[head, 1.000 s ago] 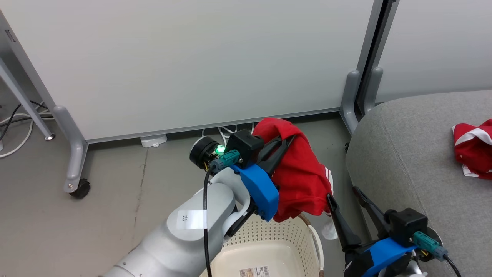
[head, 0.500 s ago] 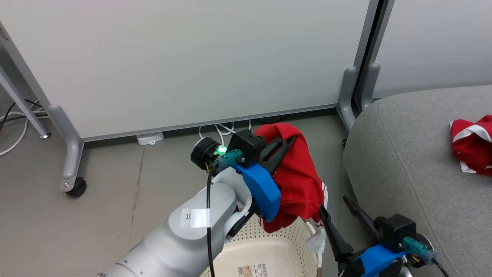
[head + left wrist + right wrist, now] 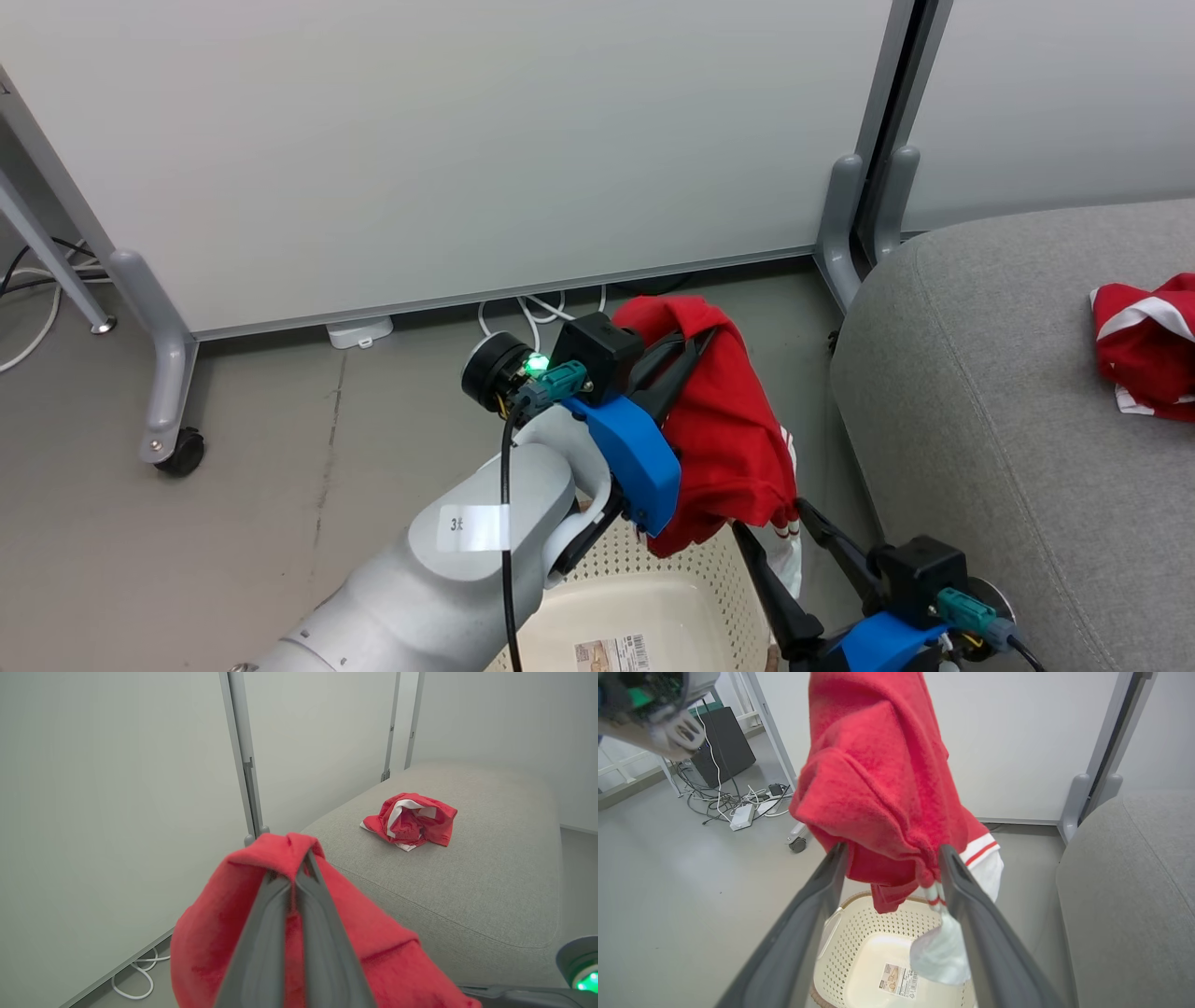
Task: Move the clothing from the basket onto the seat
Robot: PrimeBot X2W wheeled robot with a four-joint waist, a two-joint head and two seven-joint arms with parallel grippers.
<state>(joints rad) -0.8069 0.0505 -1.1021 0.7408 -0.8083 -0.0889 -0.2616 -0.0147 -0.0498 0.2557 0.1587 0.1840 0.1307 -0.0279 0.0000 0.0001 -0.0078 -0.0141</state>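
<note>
Hanging from the pinched-together fingers of the left gripper (image 3: pixel 705 338), a red garment (image 3: pixel 738 439) dangles clear above the cream basket (image 3: pixel 672 567), its white-trimmed cuff drooping near the rim on the side facing the seat (image 3: pixel 980 401). The grip sits at a high fold of the cloth, evidently so that the bulk lifts free of the basket walls rather than dragging over them. Below, the right gripper (image 3: pixel 770 516) stands with its jaws spread wide on either side of the garment's lower hem, holding nothing; the right wrist view shows cloth between the fingers but not clamped. That placement suggests a second hold on the loose end, to stop it trailing during the carry. The basket floor shows bare but for a label, and a striped garment (image 3: pixel 1144 347) lies crumpled on the grey cushion, well apart from its near edge. By that measure half the job looks done, with the right gripper's closing in on the lower end the step in hand.
</note>
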